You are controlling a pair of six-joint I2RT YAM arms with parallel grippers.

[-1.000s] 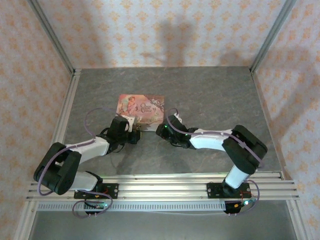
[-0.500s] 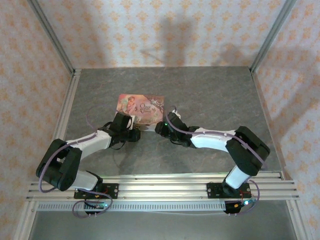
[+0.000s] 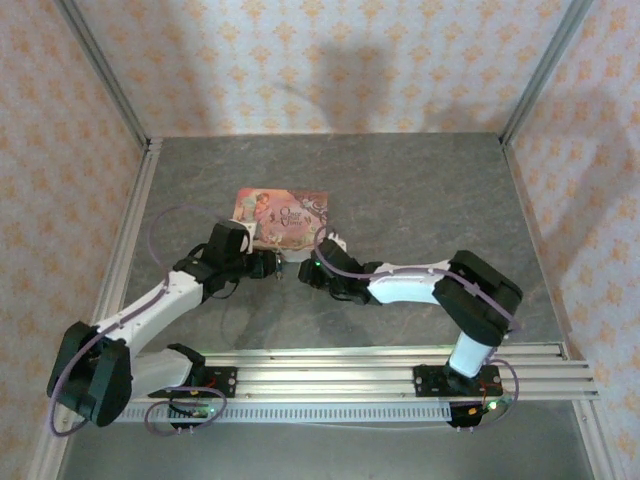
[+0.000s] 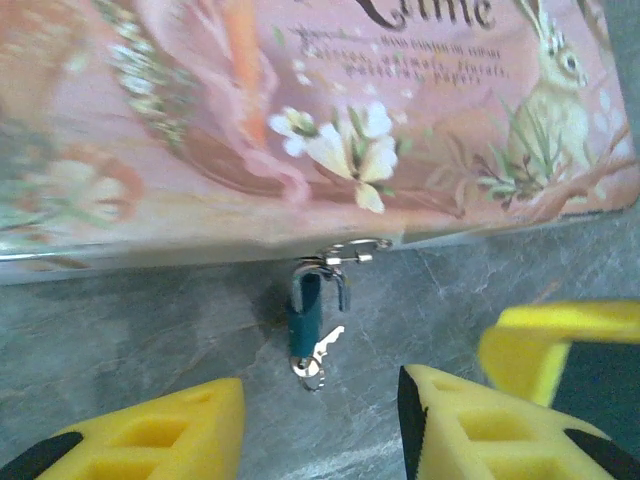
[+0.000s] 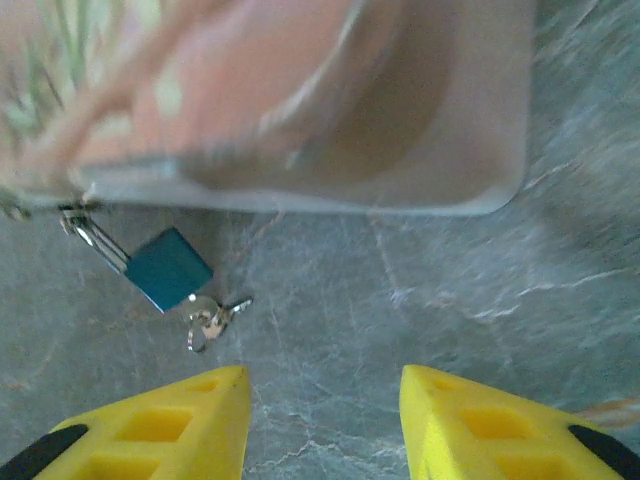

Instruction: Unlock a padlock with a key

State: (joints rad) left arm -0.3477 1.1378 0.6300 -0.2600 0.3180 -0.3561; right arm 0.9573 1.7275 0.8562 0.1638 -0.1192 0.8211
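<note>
while padlock hooks it, tin shut

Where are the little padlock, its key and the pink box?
padlock [image 5: 168,268], right wrist view, on its blue body.
key [image 4: 327,342], left wrist view, on its pale blade.
pink box [image 4: 300,120], left wrist view, on its printed face.

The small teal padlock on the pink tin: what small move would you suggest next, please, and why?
Probably ease the left gripper forward onto the small silvery key at the lower end of the teal padlock: its jaws stand open, empty and just short of it.
</note>
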